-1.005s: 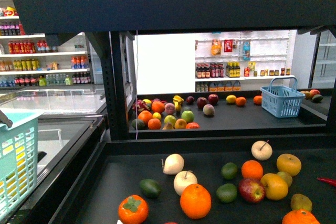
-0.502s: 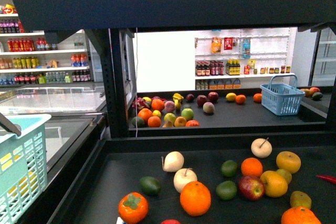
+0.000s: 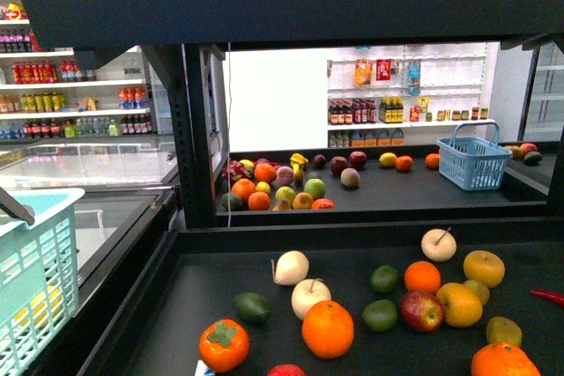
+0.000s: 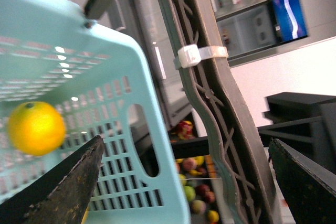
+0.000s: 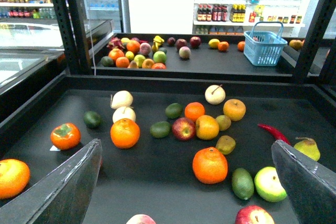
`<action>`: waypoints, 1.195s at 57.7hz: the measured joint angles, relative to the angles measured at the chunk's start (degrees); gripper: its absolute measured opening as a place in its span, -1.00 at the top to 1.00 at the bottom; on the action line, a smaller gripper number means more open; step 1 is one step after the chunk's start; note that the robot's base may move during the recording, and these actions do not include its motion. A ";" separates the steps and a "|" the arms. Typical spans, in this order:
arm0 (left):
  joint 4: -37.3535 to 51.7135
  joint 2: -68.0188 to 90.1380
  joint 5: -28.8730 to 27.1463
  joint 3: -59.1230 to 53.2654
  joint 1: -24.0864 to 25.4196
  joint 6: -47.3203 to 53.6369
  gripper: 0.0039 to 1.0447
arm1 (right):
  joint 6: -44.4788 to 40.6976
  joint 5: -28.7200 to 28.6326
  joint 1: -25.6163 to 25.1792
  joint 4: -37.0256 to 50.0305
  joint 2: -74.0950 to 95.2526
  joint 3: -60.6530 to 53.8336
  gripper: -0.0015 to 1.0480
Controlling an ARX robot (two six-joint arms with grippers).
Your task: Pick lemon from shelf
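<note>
The right gripper hangs with its jaws wide apart over the shelf. The left gripper, also apart, hangs beside a turquoise basket.

Lemon: small, bright yellow, oval, smooth skin. It lies on its side, loose and unheld, on the rear tray of the shelf. From the right gripper it is well ahead and far off, past the near tray's fruit and the raised front edge between the trays. In the right wrist view the lemon sits ahead of the spread jaws, close beside a small orange fruit.

Shelf: dark grey metal rack with flat black trays, thick front edges and perforated uprights. Its near tray is directly under and ahead of the right gripper.
</note>
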 joint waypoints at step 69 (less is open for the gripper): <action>-41.94 -95.58 -0.52 -48.59 -22.84 65.90 0.96 | -0.02 0.00 0.00 0.00 -0.04 0.00 -0.86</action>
